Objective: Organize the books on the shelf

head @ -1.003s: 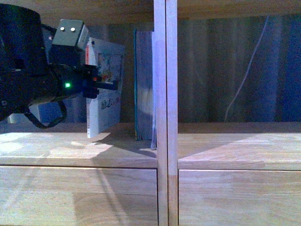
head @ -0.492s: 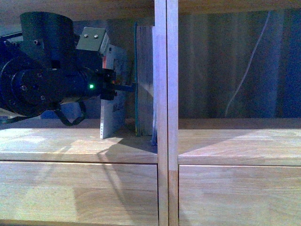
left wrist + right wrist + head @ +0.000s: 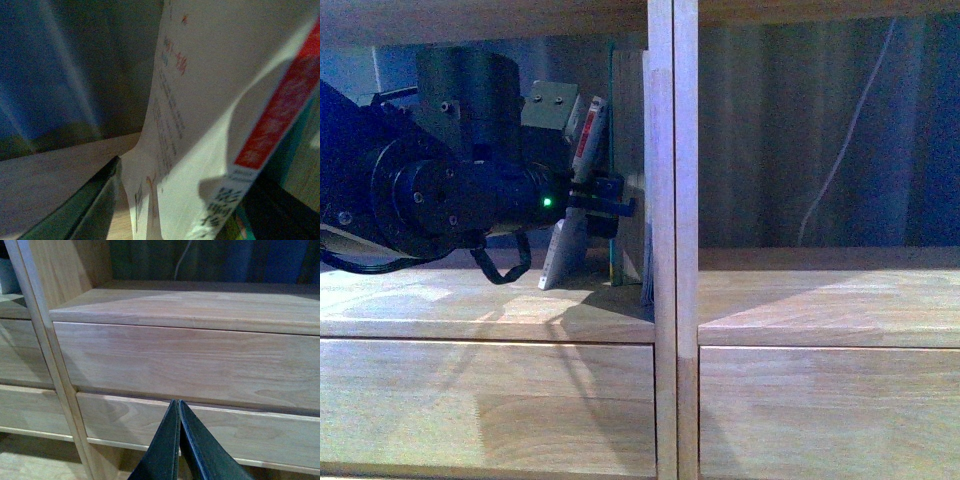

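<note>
Left arm presses a leaning paperback toward its teal neighbour in the shelf's left compartment.

From the left: the left gripper (image 3: 605,197) is open around the thin paperback (image 3: 582,150), tilted, its foot out from the teal book (image 3: 626,160) at the divider (image 3: 672,200); pulling away now risks a slide. The right gripper (image 3: 178,426), jaws pressed together and empty, waits before the drawer fronts (image 3: 200,360).

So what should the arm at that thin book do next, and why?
Probably ease the thin paperback a little further toward the teal book and tip it upright. The left gripper is open around it, it leans with its foot out to the side, and a wedge-shaped gap remains between the two books.
</note>
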